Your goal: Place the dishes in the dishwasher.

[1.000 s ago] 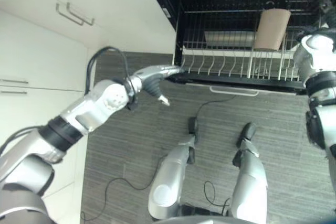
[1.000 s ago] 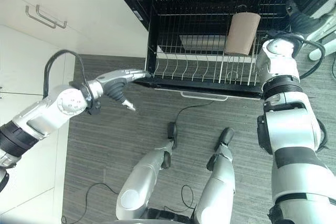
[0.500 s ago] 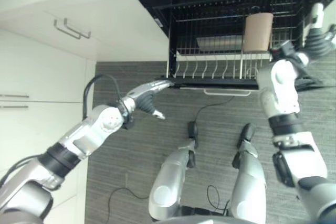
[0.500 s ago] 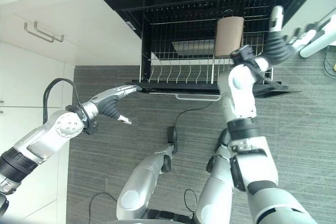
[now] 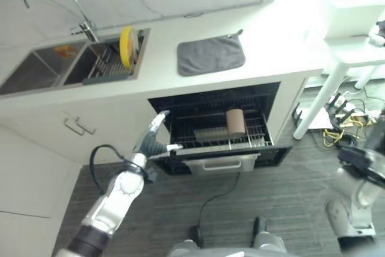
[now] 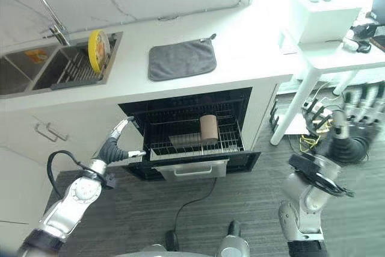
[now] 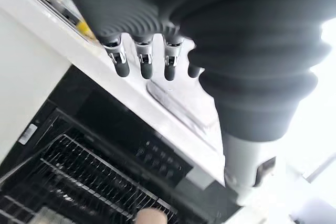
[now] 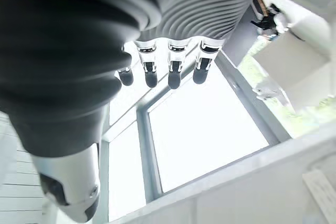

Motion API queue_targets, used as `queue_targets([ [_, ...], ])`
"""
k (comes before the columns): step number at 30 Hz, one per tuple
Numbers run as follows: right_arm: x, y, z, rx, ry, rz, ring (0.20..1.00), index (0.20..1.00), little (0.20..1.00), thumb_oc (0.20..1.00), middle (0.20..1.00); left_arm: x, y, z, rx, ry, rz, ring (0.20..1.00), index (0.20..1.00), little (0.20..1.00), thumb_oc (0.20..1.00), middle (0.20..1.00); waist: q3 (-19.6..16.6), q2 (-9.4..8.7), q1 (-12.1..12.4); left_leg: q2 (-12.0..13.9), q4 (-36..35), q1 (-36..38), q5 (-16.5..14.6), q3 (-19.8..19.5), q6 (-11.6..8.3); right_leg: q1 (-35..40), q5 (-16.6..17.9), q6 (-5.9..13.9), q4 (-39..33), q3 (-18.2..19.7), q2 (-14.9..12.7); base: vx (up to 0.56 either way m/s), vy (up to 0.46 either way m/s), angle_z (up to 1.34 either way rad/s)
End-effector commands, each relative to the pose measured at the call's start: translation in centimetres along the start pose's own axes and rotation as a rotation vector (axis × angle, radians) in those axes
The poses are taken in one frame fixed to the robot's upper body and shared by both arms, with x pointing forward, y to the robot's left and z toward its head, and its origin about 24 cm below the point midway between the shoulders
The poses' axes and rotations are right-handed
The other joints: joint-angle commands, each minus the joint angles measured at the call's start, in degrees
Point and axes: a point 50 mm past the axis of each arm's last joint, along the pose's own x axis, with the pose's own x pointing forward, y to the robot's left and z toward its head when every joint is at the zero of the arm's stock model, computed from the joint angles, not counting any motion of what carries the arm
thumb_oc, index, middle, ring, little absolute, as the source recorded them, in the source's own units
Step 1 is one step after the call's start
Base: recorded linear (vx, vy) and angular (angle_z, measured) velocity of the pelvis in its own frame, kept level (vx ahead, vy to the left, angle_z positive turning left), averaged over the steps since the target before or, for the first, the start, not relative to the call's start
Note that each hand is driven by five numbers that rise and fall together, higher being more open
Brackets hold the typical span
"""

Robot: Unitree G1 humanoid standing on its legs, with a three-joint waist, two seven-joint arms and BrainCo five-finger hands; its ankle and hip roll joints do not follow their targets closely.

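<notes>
One brown cup point(image 6: 209, 129) lies on its side in the pulled-out wire rack point(image 6: 191, 141) of the open dishwasher point(image 5: 219, 121) under the white counter point(image 6: 240, 58). Left hand point(image 5: 155, 138), fingers straight and released, sits at the dishwasher's left front corner. Right hand point(image 6: 348, 126), fingers spread and empty, hangs well right of it. Yellow plate point(image 5: 126, 46) stands on edge in the sink rack point(image 5: 108, 67); grey mat point(image 6: 182, 59) lies mid-counter.

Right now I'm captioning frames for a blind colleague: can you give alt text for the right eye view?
An open dishwasher under a white counter holds a brown cup on its pulled-out rack; the left hand reaches its left edge. A yellow plate stands in the sink.
</notes>
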Motion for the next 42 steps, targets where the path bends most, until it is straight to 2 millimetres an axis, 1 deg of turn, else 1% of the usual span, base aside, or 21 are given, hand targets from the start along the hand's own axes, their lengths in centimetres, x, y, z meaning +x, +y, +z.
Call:
queue_targets([
  [1, 1.7, 2.7, -0.1, 0.014, 0.006, 0.251, 1.0, 1.0, 1.0, 1.0, 1.0, 1.6, 2.8, 3.7, -0.109, -0.243, 0.117, 1.0, 1.0, 1.0, 1.0, 1.0, 2.1, -2.65, 0.6, 0.5, 3.9, 2.6, -5.6, 1.0, -2.44, 5.3, -7.0, 4.78, 0.5, 1.7, -2.6, 0.0, 0.076, -0.01],
  [2, 1.3, 3.4, -1.4, -0.027, 0.106, 0.364, 1.0, 1.0, 1.0, 1.0, 1.0, 1.8, 2.5, 4.0, -0.231, -0.267, 0.089, 1.0, 1.0, 1.0, 1.0, 1.0, 1.0, -3.14, 0.8, 0.4, 4.0, 3.2, -6.0, 0.6, -2.46, 6.3, -7.4, 4.46, 0.3, 1.6, -2.3, -0.01, 0.054, 0.02],
  [3, 1.2, 3.6, -1.7, -0.027, 0.144, 0.396, 1.0, 1.0, 1.0, 1.0, 1.0, 1.7, 2.5, 4.1, -0.283, -0.281, 0.09, 1.0, 1.0, 1.0, 1.0, 1.0, 0.8, -3.26, 0.9, 0.4, 4.1, 3.3, -6.1, 0.5, -2.43, 6.5, -7.4, 4.39, 0.3, 1.6, -2.3, 0.02, 0.043, 0.0],
  [4, 0.8, 3.9, -2.6, -0.041, 0.209, 0.472, 1.0, 1.0, 1.0, 1.0, 1.0, 1.6, 2.5, 4.2, -0.406, -0.291, 0.087, 1.0, 1.0, 1.0, 1.0, 1.0, 0.3, -3.72, 1.4, 0.3, 4.5, 3.7, -6.5, 0.1, -2.37, 7.1, -7.7, 4.19, 0.4, 1.3, -2.3, 0.03, -0.001, -0.03],
  [5, 0.1, 4.3, -3.5, -0.038, 0.283, 0.57, 1.0, 1.0, 1.0, 1.0, 1.0, 1.3, 2.7, 4.0, -0.603, -0.313, 0.111, 1.0, 1.0, 1.0, 1.0, 1.0, -0.1, -4.31, 2.2, 0.1, 4.7, 4.2, -7.1, -0.5, -2.31, 8.0, -8.0, 4.08, 0.5, 0.8, -2.3, 0.04, -0.017, -0.04],
  [8, -0.5, 4.6, -4.5, -0.054, 0.358, 0.635, 1.0, 1.0, 1.0, 1.0, 1.0, 0.6, 3.3, 3.4, -0.822, -0.353, 0.191, 1.0, 1.0, 1.0, 1.0, 1.0, -0.8, -5.22, 3.5, -0.1, 4.8, 4.4, -7.2, -1.4, -2.24, 8.7, -7.9, 3.85, 0.3, 0.0, -2.5, 0.04, -0.045, 0.02],
  [9, -0.6, 4.7, -4.8, -0.061, 0.373, 0.639, 1.0, 1.0, 1.0, 1.0, 1.0, 0.4, 3.5, 3.3, -0.849, -0.363, 0.219, 1.0, 1.0, 1.0, 1.0, 1.0, -1.0, -5.52, 3.9, 0.0, 4.8, 4.5, -7.2, -1.7, -2.32, 9.0, -7.9, 3.78, 0.3, -0.3, -2.5, 0.05, -0.087, 0.07],
  [13, -0.7, 4.7, -5.5, -0.113, 0.416, 0.641, 1.0, 1.0, 1.0, 1.0, 1.0, 0.4, 4.3, 3.4, -0.773, -0.373, 0.287, 1.0, 1.0, 1.0, 1.0, 1.0, -1.3, -6.03, 4.9, 0.3, 4.1, 4.9, -6.8, -2.7, -2.75, 9.8, -8.2, 3.49, 0.1, -1.3, -2.3, 0.04, -0.071, 0.2],
  [19, -0.5, 4.6, -5.3, -0.083, 0.389, 0.669, 1.0, 1.0, 1.0, 1.0, 1.0, -0.5, 7.0, 4.1, -0.582, -0.46, 0.391, 1.0, 1.0, 1.0, 1.0, 1.0, -1.3, -5.22, 6.1, 1.3, 2.6, 5.0, -5.3, -3.4, -3.91, 10.7, -8.3, 3.37, -0.8, -3.0, -2.1, 0.0, -0.04, 0.12],
  [24, -0.3, 5.2, -5.0, -0.083, 0.349, 0.692, 1.0, 1.0, 1.0, 1.0, 1.0, -1.1, 7.9, 4.9, -0.422, -0.505, 0.404, 1.0, 1.0, 1.0, 1.0, 1.0, -1.6, -4.69, 6.8, 1.7, 2.4, 4.8, -4.8, -3.7, -4.36, 10.9, -8.2, 3.32, -1.1, -3.8, -2.0, -0.01, -0.017, 0.13],
  [28, 0.0, 5.3, -4.8, -0.088, 0.333, 0.681, 1.0, 1.0, 1.0, 1.0, 1.0, -1.2, 8.3, 5.0, -0.31, -0.504, 0.384, 1.0, 1.0, 1.0, 1.0, 1.0, -1.7, -4.35, 6.8, 2.0, 2.4, 4.8, -4.6, -3.5, -4.57, 10.9, -8.2, 3.35, -1.2, -3.7, -1.8, 0.0, -0.007, 0.03],
  [29, 2.0, 7.9, -4.9, -0.029, 0.252, 0.731, 1.0, 1.0, 1.0, 1.0, 1.0, 2.5, 4.2, 6.6, -0.713, -0.554, 0.081, 1.0, 1.0, 1.0, 1.0, 1.0, 1.5, -4.67, 5.9, -0.9, 8.1, -0.6, -6.8, -3.0, -4.36, 4.9, -9.3, 1.58, 3.1, -4.5, -0.5, 0.0, 0.0, 0.0],
  [32, 2.0, 8.1, -4.7, -0.019, 0.215, 0.726, 1.0, 1.0, 1.0, 1.0, 1.0, 2.5, 3.8, 6.4, -0.72, -0.539, 0.053, 1.0, 1.0, 1.0, 1.0, 1.0, 1.0, -4.69, 5.9, -1.8, 8.1, -0.4, -7.2, -4.2, -3.91, 5.5, -9.8, 1.52, 2.8, -3.0, 0.1, 0.07, 0.019, 0.02],
  [34, 2.0, 8.0, -4.6, 0.035, 0.222, 0.689, 1.0, 1.0, 1.0, 1.0, 1.0, 2.6, 3.6, 6.2, -0.725, -0.517, 0.053, 1.0, 1.0, 1.0, 1.0, 1.0, 0.7, -4.92, 5.7, -2.7, 9.7, -0.7, -8.3, -4.5, -3.29, 5.8, -10.5, 1.18, 3.6, -2.0, 0.5, 0.1, 0.04, 0.01],
  [35, 1.7, 7.8, -4.8, 0.051, 0.255, 0.674, 1.0, 1.0, 1.0, 1.0, 1.0, 2.6, 3.5, 6.1, -0.729, -0.507, 0.056, 1.0, 1.0, 1.0, 1.0, 1.0, 0.7, -5.25, 5.4, -3.6, 12.0, -1.0, -9.7, -3.9, -2.7, 5.9, -11.0, 0.92, 4.3, -1.8, 0.3, 0.13, 0.047, -0.01],
  [36, 1.5, 7.6, -4.6, 0.024, 0.237, 0.666, 1.0, 1.0, 1.0, 1.0, 1.0, 2.5, 3.4, 6.1, -0.729, -0.506, 0.057, 1.0, 1.0, 1.0, 1.0, 1.0, 0.7, -5.73, 5.3, -4.3, 15.6, -1.9, -11.4, -3.1, -2.22, 5.8, -11.4, 0.58, 5.1, -1.8, -0.2, 0.15, 0.058, 0.08],
  [37, 1.3, 7.3, -4.2, -0.004, 0.209, 0.656, 1.0, 1.0, 1.0, 1.0, 1.0, 2.3, 3.4, 6.3, -0.728, -0.508, 0.049, 1.0, 1.0, 1.0, 1.0, 1.0, 1.1, -6.44, 5.6, -5.0, 21.6, -4.4, -11.8, -3.0, -2.25, 6.1, -11.4, 0.12, 5.5, -1.8, -1.1, 0.08, 0.078, 0.12],
  [38, 1.4, 7.2, -3.9, -0.02, 0.192, 0.652, 1.0, 1.0, 1.0, 1.0, 1.0, 2.1, 3.4, 6.5, -0.72, -0.512, 0.045, 1.0, 1.0, 1.0, 1.0, 1.0, 1.5, -6.83, 6.0, -4.8, 26.4, -6.8, -11.6, -4.0, -2.66, 6.2, -11.3, -0.17, 5.7, -1.8, -1.8, 0.02, 0.108, 0.21],
  [39, 1.6, 7.2, -3.8, -0.024, 0.183, 0.651, 1.0, 1.0, 1.0, 1.0, 1.0, 2.0, 3.4, 6.6, -0.713, -0.514, 0.046, 1.0, 1.0, 1.0, 1.0, 1.0, 1.7, -6.77, 6.2, -4.5, 28.4, -7.9, -11.4, -4.8, -2.95, 5.9, -11.2, -0.24, 5.9, -1.6, -2.2, -0.01, 0.345, 0.19],
  [40, 2.1, 7.3, -3.6, -0.023, 0.159, 0.65, 1.0, 1.0, 1.0, 1.0, 1.0, 1.8, 3.5, 6.6, -0.696, -0.515, 0.048, 1.0, 1.0, 1.0, 1.0, 1.0, 2.1, -6.05, 6.3, -2.1, 27.4, -8.1, -10.2, -6.2, -3.87, 5.1, -11.6, 0.01, 7.2, -0.4, -2.9, -0.02, 0.481, 0.06],
  [42, 2.6, 7.5, -3.3, -0.014, 0.138, 0.667, 1.0, 1.0, 1.0, 1.0, 1.0, 1.5, 4.1, 6.4, -0.703, -0.519, 0.071, 1.0, 1.0, 1.0, 1.0, 1.0, 2.0, -4.53, 6.0, 2.2, 21.4, -6.2, -7.0, -8.1, -5.18, 3.9, -12.4, 1.01, 8.9, 1.0, -3.5, -0.02, 0.631, -0.25],
])
